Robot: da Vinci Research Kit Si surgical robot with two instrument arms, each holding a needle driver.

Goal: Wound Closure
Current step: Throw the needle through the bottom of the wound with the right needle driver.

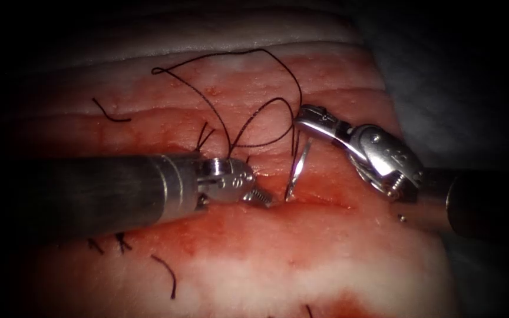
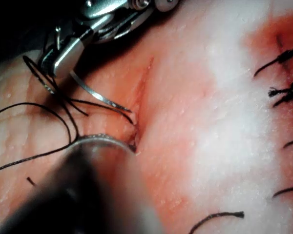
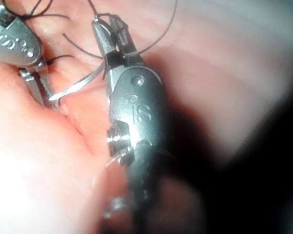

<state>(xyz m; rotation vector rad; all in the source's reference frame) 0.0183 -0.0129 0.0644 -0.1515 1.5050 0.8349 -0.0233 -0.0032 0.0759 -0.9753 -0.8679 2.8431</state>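
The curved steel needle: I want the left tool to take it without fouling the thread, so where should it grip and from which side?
Probably mid-curve on the curved steel needle, coming from the cut's left. The right tool holds its upper end, where the black thread crowds. The tip sits at the tissue by the left tool. The bare middle is free.

We see the right claw [image 3: 109,35] closed on the curved needle [image 3: 80,85] near its thread end, the needle's point touching the tissue [image 3: 34,165] at the cut [image 3: 80,129]. Dark thread [image 3: 158,41] loops behind. The left claw [image 3: 36,90] rests just beside the needle's point.
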